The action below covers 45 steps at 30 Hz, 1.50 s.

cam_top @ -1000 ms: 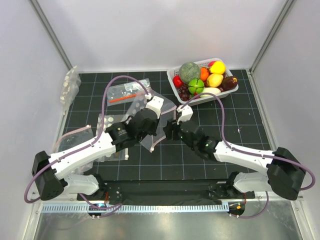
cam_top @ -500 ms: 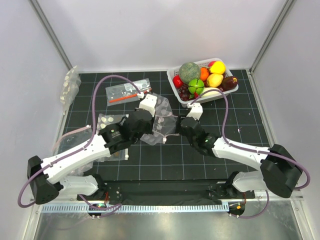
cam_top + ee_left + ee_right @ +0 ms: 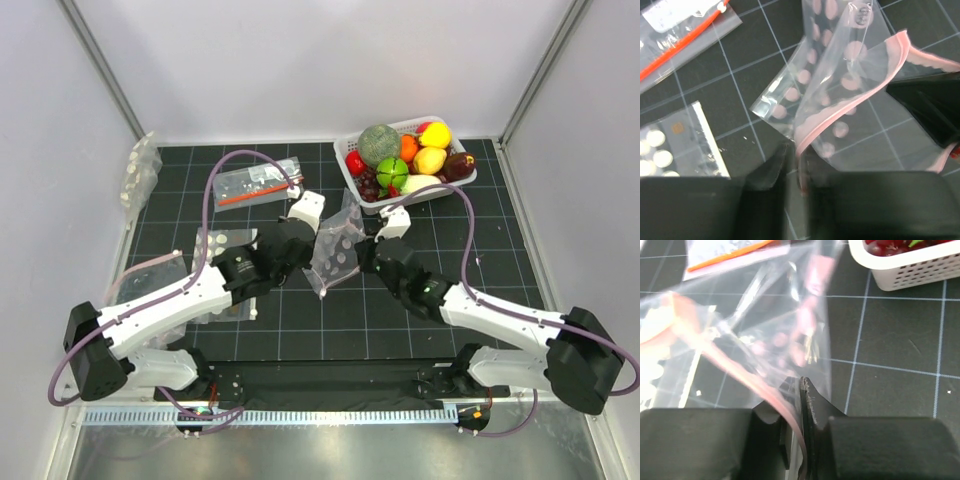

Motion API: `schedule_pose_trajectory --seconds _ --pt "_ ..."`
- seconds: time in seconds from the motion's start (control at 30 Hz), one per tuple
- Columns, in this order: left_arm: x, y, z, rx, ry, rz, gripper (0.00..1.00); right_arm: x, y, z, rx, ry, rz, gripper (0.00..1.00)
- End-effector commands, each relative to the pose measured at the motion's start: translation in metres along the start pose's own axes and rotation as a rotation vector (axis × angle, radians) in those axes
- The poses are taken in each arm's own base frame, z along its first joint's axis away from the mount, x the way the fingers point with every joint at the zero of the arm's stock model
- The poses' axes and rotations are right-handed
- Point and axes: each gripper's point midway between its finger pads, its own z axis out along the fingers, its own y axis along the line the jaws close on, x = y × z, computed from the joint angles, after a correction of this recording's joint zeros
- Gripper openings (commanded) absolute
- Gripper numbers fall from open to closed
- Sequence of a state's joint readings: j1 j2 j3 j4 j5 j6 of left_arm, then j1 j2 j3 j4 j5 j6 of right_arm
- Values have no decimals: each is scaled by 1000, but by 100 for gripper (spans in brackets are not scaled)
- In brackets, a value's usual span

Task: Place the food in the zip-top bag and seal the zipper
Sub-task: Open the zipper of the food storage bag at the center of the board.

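The zip-top bag (image 3: 336, 250), clear with white dots, hangs tilted above the mat between my two grippers. Its pink zipper (image 3: 850, 102) runs into the left gripper (image 3: 800, 167), whose jaws stand almost together round the strip. The right gripper (image 3: 799, 390) is shut on the opposite side of the zipper (image 3: 735, 365). From above, the left gripper (image 3: 312, 252) is at the bag's left and the right gripper (image 3: 358, 252) at its right. The food, with a yellow lemon (image 3: 430, 160) and a green round fruit (image 3: 392, 172), lies in the white basket (image 3: 455, 188) at the back right.
A clear bag with an orange-red stick (image 3: 255, 185) lies at the back left. Another dotted bag (image 3: 215, 245) lies under the left arm, and more bags (image 3: 140, 175) lean against the left wall. The basket's corner (image 3: 905, 267) is just beyond the right gripper.
The right gripper has shut on the bag's pink edge. The bag, held up by the left gripper before, now stands stretched up between both grippers. The left jaws have eased slightly.
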<state>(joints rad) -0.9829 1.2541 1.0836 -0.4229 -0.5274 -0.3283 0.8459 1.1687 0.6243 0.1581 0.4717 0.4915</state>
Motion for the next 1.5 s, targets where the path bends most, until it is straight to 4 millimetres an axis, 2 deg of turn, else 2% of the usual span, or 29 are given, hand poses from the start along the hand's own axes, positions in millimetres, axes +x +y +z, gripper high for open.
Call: schedule_pose_trajectory --seconds 0.0,0.07,0.13,0.17,0.27,0.43,0.63,0.73,0.77,0.83,0.87,0.93,0.97,1.0,1.13,1.17,1.23,1.37,1.4,1.47 --pt "-17 -4 6 -2 -76 -10 32 -20 19 -12 -84 -60 15 10" --pt "-20 -7 8 15 -92 -11 41 -22 21 -16 -103 -68 19 8" --pt "-15 -13 11 42 -88 -9 54 -23 24 -17 -119 -69 24 4" --pt "-19 -17 11 62 -108 -27 63 -23 25 -17 -126 -70 24 3" --pt "-12 -32 16 134 -103 -35 71 -23 28 -18 -140 -69 27 2" --pt "-4 -36 30 110 -67 -15 72 -27 34 -24 -180 -86 37 2" --pt "15 -44 59 70 5 19 72 -35 37 -34 -218 -126 50 1" --pt "25 -42 74 42 52 13 64 -36 34 -37 -217 -138 52 1" --pt "30 -45 78 61 75 6 45 -36 33 -36 -208 -141 51 1" --pt "30 -35 80 45 88 -12 25 -35 24 -34 -159 -132 59 1" --pt "29 -29 79 25 83 -10 10 -34 15 -32 -105 -137 63 1" --pt "14 -10 67 -56 38 -5 0 -34 2 -30 -25 -131 64 1" --pt "14 -1 61 -88 41 12 0 -30 -3 -27 8 -123 73 1" --pt "3 7 49 -106 10 5 0 -31 -10 -25 53 -133 75 1" --pt "-15 50 8 -346 -59 80 0 -24 -11 -16 85 -104 55 1" --pt "-18 57 1 -389 -67 94 0 -17 -14 -12 105 -83 40 1" --pt "-22 72 -13 -487 -63 127 0 -18 -16 -9 136 -77 30 1" --pt "-21 80 -16 -576 -21 196 0 -9 -15 0 149 -47 8 1" --pt "-20 76 -15 -566 -14 199 0 -9 -14 2 142 -47 5 1" --pt "-11 54 -4 -433 23 173 2 -5 -3 3 79 -25 -10 2"
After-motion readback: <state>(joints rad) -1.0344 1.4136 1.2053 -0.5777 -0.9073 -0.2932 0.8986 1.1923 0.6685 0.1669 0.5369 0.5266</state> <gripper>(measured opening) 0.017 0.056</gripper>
